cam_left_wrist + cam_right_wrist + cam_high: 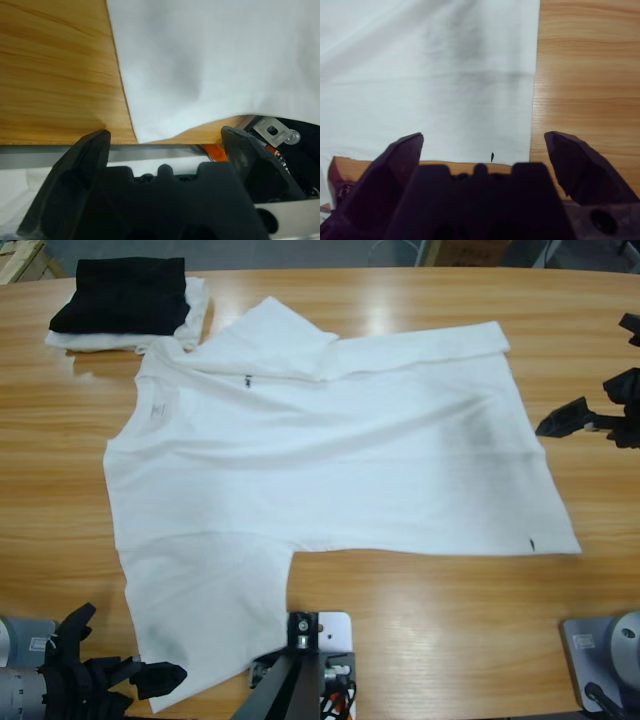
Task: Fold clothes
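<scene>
Far left, at 7 o'clock of the high view, the left gripper (150, 677) sits low by the table edge, jaws spread wide w/ nothing between them. In the left wrist view its jaws (165, 142) stand apart, a corner of white cloth lying on the wood just ahead of them, not pinched.

At 11 o'clock, a black folded garment (125, 292) rests on top of a folded white cloth (195, 315), near the table's far edge. Both are just beside the shirt's collar end; can't tell if they touch it.

Centre: the white T-shirt (330, 460) lies flat on the wooden table (450, 620), collar toward 9 o'clock, hem toward 3 o'clock. Upper sleeve is folded in over the body, w/ a tiny dark logo (247, 382) at its edge. Lower sleeve spreads toward 7 o'clock, its tip near the left gripper. Small dark hem tag (529, 543) at the 4 o'clock corner.

Far right, at 3 o'clock, the right gripper (570, 420) hovers just off the shirt's hem, apart from the cloth. The right wrist view looks down on the hem edge & the tag (492, 156); jaws (485, 145) spread, holding nothing.
</scene>
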